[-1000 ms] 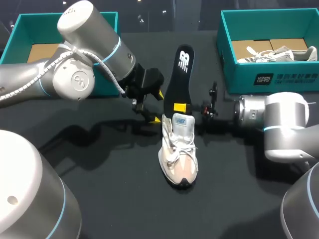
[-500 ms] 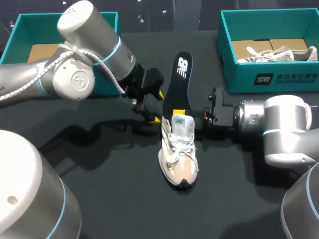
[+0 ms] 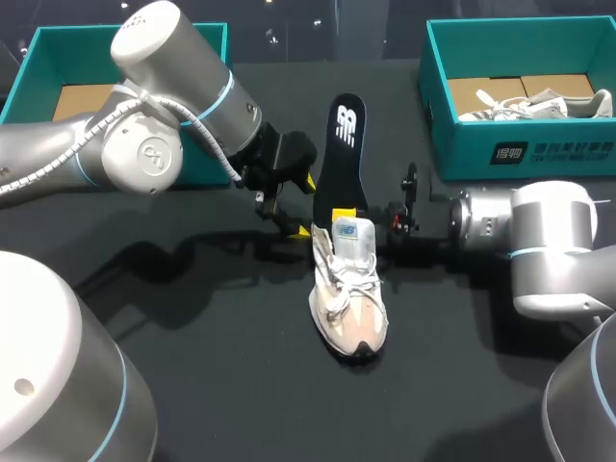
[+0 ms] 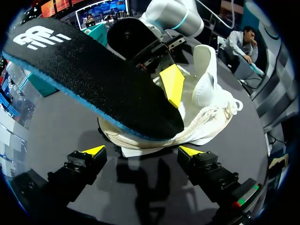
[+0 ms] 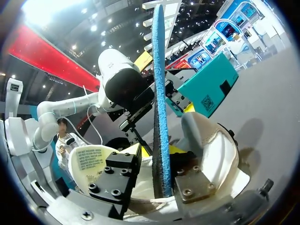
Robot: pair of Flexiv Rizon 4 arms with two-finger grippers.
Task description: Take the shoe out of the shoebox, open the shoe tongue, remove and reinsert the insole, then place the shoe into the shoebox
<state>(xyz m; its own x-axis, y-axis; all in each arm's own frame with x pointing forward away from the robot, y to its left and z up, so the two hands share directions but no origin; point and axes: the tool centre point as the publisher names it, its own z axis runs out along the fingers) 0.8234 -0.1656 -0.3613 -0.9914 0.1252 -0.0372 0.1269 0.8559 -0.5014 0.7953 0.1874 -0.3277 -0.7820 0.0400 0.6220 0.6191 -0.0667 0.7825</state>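
A white and beige shoe (image 3: 348, 298) stands on the dark table, toe toward the front. A black insole (image 3: 342, 154) sticks up out of its heel opening and leans toward the back. My right gripper (image 3: 348, 219) reaches in from the right at the shoe's collar. In the right wrist view the insole (image 5: 159, 93) stands edge-on between its fingers (image 5: 122, 171), with a small gap on one side, so my right gripper (image 5: 157, 180) is open. My left gripper (image 3: 306, 207) sits open just left of the heel. In its own view my left gripper (image 4: 141, 151) faces the shoe (image 4: 211, 112) under the insole (image 4: 89, 79).
A teal shoebox (image 3: 577, 154) stands at the back right with a second shoe (image 3: 539, 104) inside. Another teal box (image 3: 29, 58) stands at the back left, behind my left arm. Bare dark table lies in front of the shoe.
My right gripper's fingers have parted around the insole. The insole's upper end has dropped slightly and swung left, and the shoe has shifted a little toward the front right. The left arm is unmoved.
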